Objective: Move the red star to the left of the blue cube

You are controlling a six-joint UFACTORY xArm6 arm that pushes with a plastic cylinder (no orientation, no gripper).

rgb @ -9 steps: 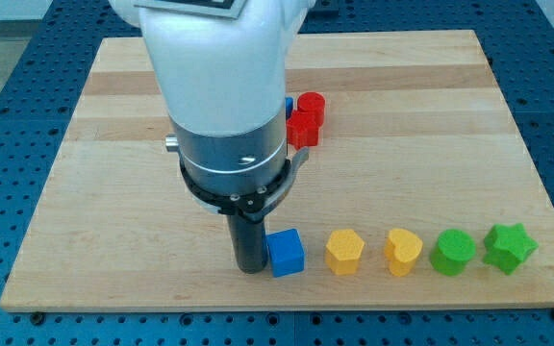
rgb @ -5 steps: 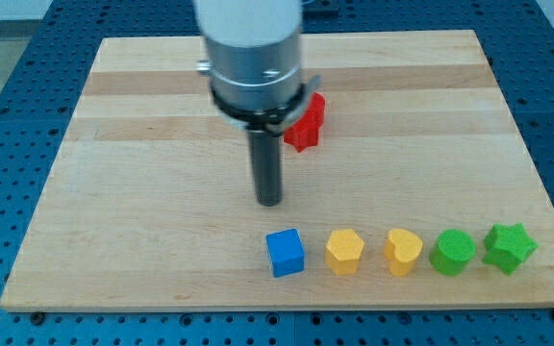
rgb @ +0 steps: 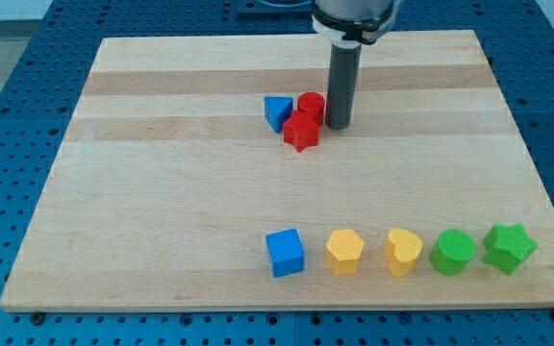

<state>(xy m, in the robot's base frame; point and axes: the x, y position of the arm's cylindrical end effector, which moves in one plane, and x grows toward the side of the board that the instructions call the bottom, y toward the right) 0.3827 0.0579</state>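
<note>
Task barely begun: your red plastic star (rgb: 301,132) sat mid-desk, well apart from the blue plastic cube (rgb: 285,253) near the bottom edge. My tip (rgb: 339,125), a bare rod with no hand to open or close, stood just right of the star.

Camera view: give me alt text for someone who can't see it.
My tip sits just right of a cluster near the board's top: red star, red cylinder, blue triangle. Along the bottom runs a row: blue cube, two yellow blocks, two green blocks.

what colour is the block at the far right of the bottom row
Green: the green star, seen in the camera view, the only one.
</note>
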